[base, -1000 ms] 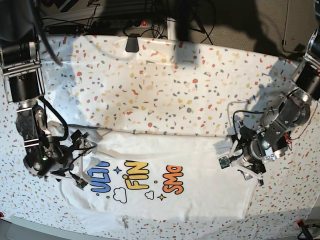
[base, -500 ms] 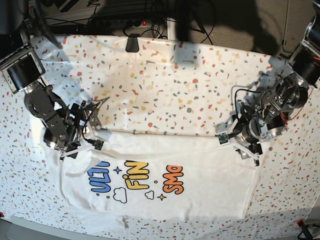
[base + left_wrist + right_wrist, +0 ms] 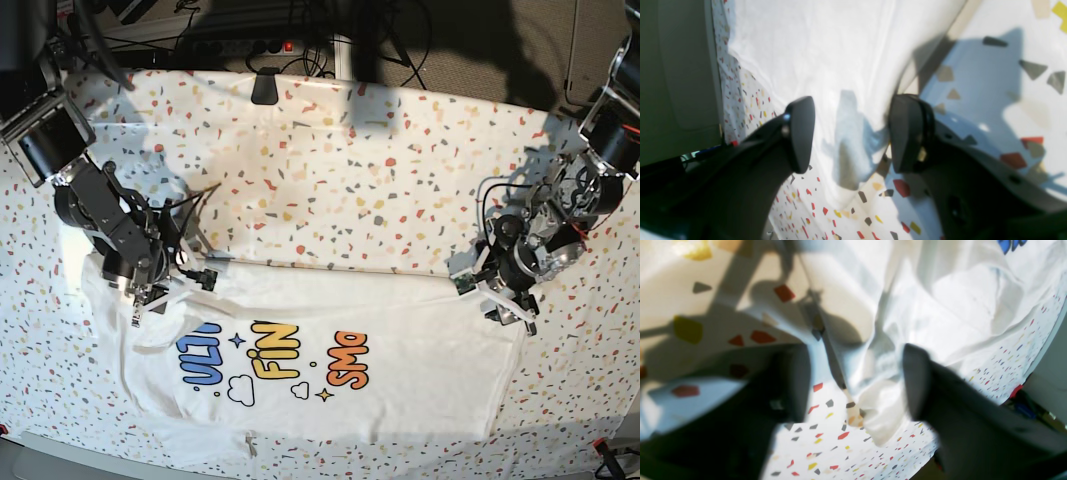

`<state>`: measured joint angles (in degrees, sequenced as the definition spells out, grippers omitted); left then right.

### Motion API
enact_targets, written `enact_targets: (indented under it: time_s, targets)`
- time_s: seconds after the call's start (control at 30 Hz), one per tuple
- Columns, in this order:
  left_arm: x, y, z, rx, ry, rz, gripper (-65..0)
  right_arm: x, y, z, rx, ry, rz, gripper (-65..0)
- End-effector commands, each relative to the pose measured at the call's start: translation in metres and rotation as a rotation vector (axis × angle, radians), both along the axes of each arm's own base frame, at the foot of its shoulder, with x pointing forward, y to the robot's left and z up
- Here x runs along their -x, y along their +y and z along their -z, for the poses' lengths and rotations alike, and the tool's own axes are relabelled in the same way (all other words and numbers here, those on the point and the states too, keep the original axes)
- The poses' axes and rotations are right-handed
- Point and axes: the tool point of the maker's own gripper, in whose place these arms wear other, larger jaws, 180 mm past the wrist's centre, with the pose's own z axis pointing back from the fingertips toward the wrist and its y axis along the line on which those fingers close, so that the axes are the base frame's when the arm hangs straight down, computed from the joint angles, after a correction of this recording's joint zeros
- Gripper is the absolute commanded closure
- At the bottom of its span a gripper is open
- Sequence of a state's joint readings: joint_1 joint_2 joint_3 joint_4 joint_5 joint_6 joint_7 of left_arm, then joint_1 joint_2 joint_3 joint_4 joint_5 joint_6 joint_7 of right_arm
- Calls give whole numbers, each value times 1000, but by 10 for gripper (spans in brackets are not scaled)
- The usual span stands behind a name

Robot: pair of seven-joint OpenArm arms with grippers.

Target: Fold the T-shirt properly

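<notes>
The white T-shirt (image 3: 410,345) lies flat near the table's front edge, its blue, yellow and orange print (image 3: 275,365) facing up. My right gripper (image 3: 168,285) is open at the shirt's upper left corner. In the right wrist view, this gripper (image 3: 857,383) has its fingers spread over rumpled white cloth (image 3: 957,306). My left gripper (image 3: 496,300) is open at the shirt's upper right corner. In the left wrist view, this gripper (image 3: 855,133) straddles the edge of the shirt (image 3: 826,50) and holds nothing.
The speckled table cover (image 3: 350,170) stretches behind the shirt. A black clip-like object (image 3: 265,86) sits at the far edge, with cables and a power strip (image 3: 250,45) beyond. The front table edge runs just below the shirt's hem.
Both arms have moved away from the front edge, toward the shirt's upper corners. The shirt's right side now reaches further right, and the left sleeve lies spread out.
</notes>
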<state>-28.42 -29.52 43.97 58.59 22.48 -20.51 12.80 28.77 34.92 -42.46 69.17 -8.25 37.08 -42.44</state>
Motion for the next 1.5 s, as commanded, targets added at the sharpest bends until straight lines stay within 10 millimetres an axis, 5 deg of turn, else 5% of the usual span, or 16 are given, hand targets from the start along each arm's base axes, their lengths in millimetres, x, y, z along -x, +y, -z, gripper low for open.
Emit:
enact_targets:
  time_s: [0.0,0.07,0.13,0.3,0.4,0.53,0.67,0.83,1.1,1.27,1.47]
  targets:
    - [-7,16,-6,-46,-10,-27,-334,-12,-9,-15,20,-44,14,-240]
    - [-7,15,-6,-36,-7,-31,-306,-12,-8,-15,12,-47,21,-117]
    - [-6,13,-6,-8,1,-43,-280,-12,-8,-15,11,-48,23,-68]
    - [-5,7,-6,44,11,-52,-275,-12,-8,-15,10,-48,22,-74]
    - [-5,7,-7,45,10,-50,-275,-12,-9,-14,6,-46,22,-156]
    - [-5,6,-7,47,10,-49,-267,-8,-19,-7,21,-25,47,-100]
    - [-5,6,-7,49,9,-48,-143,-5,-28,-1,34,-5,69,0]
    - [-5,7,-7,48,10,-49,0,-4,-30,-1,42,-2,75,0]
    - [-2,22,-4,-28,29,-110,0,2,-30,2,11,10,164,0]
    - [9,15,-4,-18,29,-80,0,5,-25,-2,4,-2,136,0]
    - [27,17,6,-41,59,-81,0,29,-11,-2,-15,-2,48,0]
